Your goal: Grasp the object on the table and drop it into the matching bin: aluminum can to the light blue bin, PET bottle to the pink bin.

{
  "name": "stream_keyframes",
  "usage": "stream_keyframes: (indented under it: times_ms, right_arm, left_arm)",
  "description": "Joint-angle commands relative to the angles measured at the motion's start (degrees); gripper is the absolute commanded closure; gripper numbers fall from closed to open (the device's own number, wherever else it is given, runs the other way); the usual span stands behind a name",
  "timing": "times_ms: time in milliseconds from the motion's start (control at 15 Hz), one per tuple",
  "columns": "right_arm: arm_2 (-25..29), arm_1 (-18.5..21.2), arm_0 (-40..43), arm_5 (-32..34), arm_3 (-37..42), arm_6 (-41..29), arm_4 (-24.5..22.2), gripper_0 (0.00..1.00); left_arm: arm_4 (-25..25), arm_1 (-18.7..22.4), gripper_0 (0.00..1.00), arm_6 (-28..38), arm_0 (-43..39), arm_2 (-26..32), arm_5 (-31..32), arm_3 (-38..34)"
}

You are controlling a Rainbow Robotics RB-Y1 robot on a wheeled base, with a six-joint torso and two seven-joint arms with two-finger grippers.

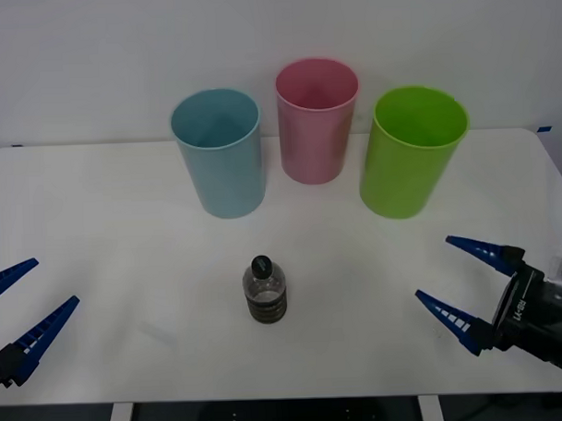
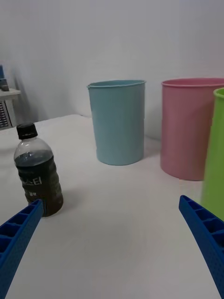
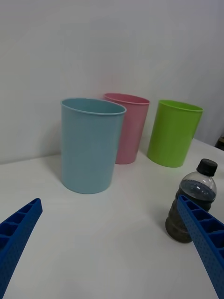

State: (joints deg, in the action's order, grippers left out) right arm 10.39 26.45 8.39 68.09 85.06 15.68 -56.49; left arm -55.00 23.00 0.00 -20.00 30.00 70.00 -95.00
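A small clear PET bottle [image 1: 264,290] with a black cap and a dark lower band stands upright on the white table [image 1: 97,235], near its front middle; it also appears in the right wrist view [image 2: 38,170] and the left wrist view [image 3: 190,207]. Behind it stand the light blue bin [image 1: 219,153] and the pink bin [image 1: 317,120]. My left gripper [image 1: 21,304] hovers open at the front left edge. My right gripper [image 1: 452,277] is open at the front right. Both are well clear of the bottle, holding nothing.
A lime green bin [image 1: 413,150] stands to the right of the pink bin, with a white wall behind the row. Bare tabletop lies between each gripper and the bottle, and between the bottle and the bins.
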Motion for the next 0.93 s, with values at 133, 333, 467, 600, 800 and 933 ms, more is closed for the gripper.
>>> stream_keyframes:
  times_ms: [133,333,467,600,800,933]
  right_arm:
    - [-5.29,0.09,-4.17,-0.5,-3.85,1.11,-0.64,0.0]
    - [-10.13,0.0,-7.07,-2.09,-5.96,2.08,-0.64,0.0]
    - [-13.73,0.0,-8.12,-4.55,-5.96,2.87,-0.64,0.0]
    - [-16.46,0.0,-8.83,-7.01,-5.96,3.66,-0.55,0.0]
    - [-21.38,0.0,-9.79,-11.58,-5.96,5.33,-0.02,0.0]
    - [-23.93,0.0,-10.59,-13.86,-5.96,6.12,0.24,0.0]
  left_arm:
    - [0.0,0.0,0.0,0.0,0.0,0.0,0.0,0.0]
    - [0.0,0.0,0.0,0.0,0.0,0.0,0.0,0.0]
    - [0.0,0.0,0.0,0.0,0.0,0.0,0.0,0.0]
    - [0.0,0.0,0.0,0.0,0.0,0.0,0.0,0.0]
    - [0.0,0.0,0.0,0.0,0.0,0.0,0.0,0.0]
    - [0.0,0.0,0.0,0.0,0.0,0.0,0.0,0.0]
